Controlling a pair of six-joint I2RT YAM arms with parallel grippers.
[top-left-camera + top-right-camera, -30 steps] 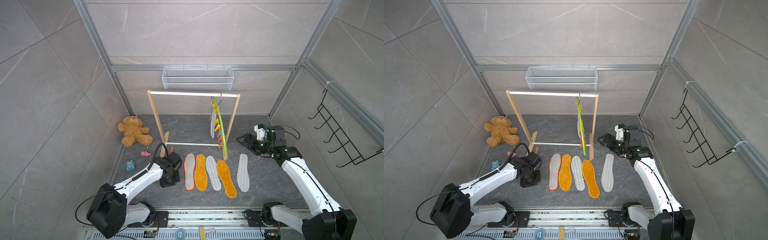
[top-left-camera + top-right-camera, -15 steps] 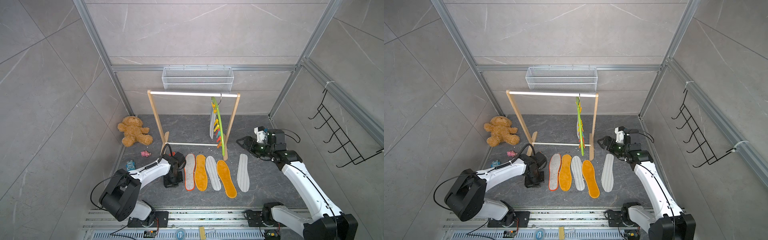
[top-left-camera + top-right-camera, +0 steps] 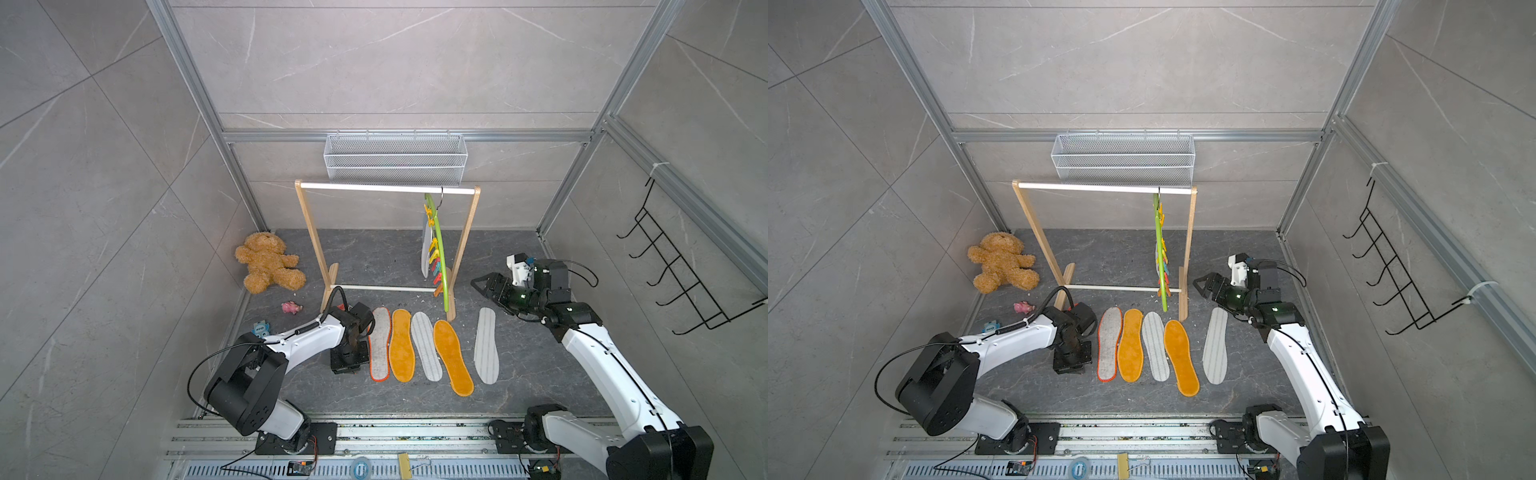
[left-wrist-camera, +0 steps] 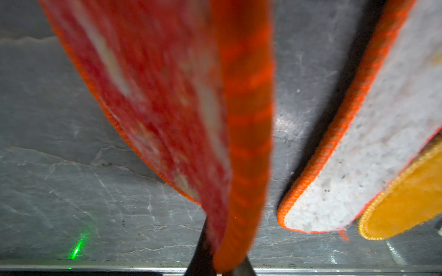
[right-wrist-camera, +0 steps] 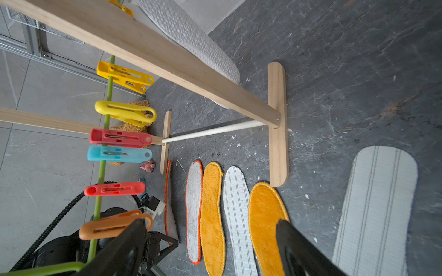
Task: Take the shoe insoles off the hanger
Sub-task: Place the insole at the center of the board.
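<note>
1. Dark grey marbled table (image 3: 519,374) fills the floor of the tiled booth, and a tan plush teddy bear (image 3: 268,268) lies at the far left.
2. Our left hand (image 4: 216,265) is clenched on one end of a red-white mottled insole with an orange stitched rim (image 4: 181,95). It droops from the grip just beside the row, so we judge it soft and floppy.
3. Five insoles lie flat on the table:
   - a grey felt orange-rimmed insole (image 3: 379,345)
   - an orange fuzzy insole (image 3: 401,345)
   - a white-grey striped insole (image 3: 426,347)
   - a second orange fuzzy insole (image 3: 453,357)
   - a second striped insole (image 3: 486,345), apart from the others, past the frame's foot
4. Above them the lime-green curved plastic hanger (image 3: 443,266) hooks on the wooden rail frame (image 3: 386,189).
   - Its lower coloured clips (image 5: 119,154) look empty.
   - A pale dimpled grey-white insole (image 5: 191,40) hangs from its upper part; we cannot tell which clip holds it.
5. That insole looks light and bendy, not fragile. We would pinch its free lower end and pull down steadily, expecting the hanger to swing.
6. Our right hand (image 3: 478,286) is released, jaws wide, near the hanger and touching nothing.
7. We can read no brand or writing on the insoles or clips.
</note>
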